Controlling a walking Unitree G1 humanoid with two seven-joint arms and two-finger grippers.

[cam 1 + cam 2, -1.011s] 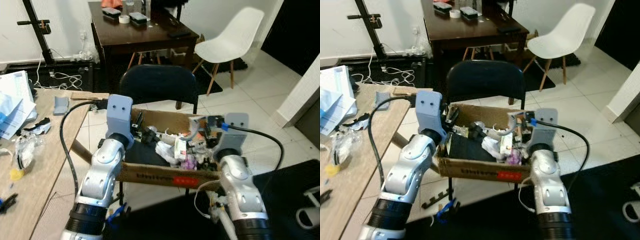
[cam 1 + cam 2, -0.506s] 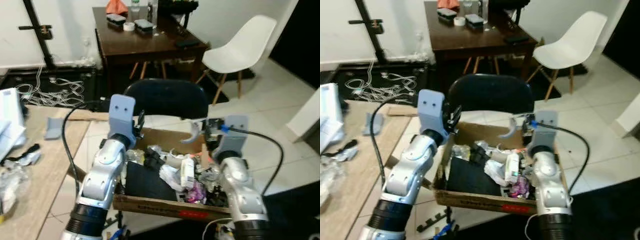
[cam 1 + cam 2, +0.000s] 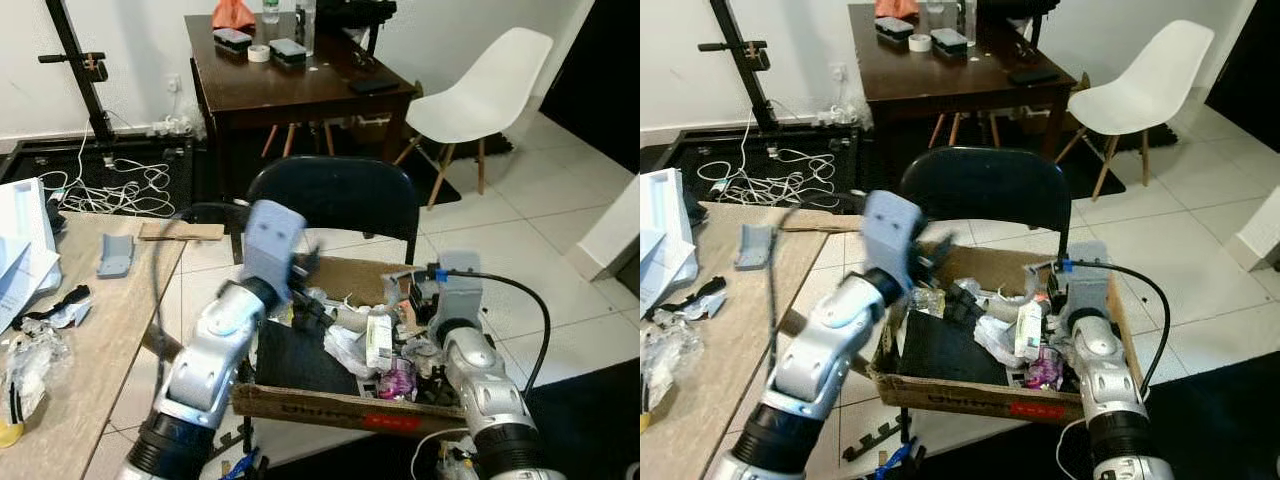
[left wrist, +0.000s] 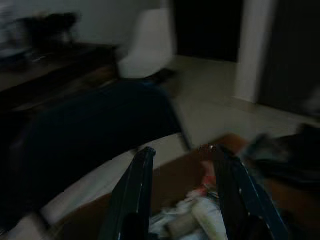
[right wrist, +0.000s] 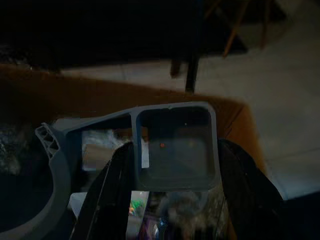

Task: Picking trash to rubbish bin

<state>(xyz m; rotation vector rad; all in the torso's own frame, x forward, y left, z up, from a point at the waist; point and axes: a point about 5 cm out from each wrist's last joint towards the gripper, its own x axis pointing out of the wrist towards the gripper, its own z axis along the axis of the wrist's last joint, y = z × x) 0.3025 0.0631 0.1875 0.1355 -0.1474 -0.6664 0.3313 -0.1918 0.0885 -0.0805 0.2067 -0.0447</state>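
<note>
A cardboard box packed with mixed trash rests on a black chair. My left gripper hovers over the box's back left part. In the left wrist view its fingers stand apart, open, with nothing between them and trash below. My right gripper is low at the box's right side, shut on a grey plastic piece with a square socket and a curved arm. That grey plastic piece is held above the trash.
A wooden table with papers, wrappers and a grey part runs along the left. Behind the black chair stand a dark table and a white chair. Cables lie on the floor by a black stand.
The camera shifted. My left arm swung right and forward over the box. My right gripper came down with the grey piece, from above the box to lower, still above the trash.
</note>
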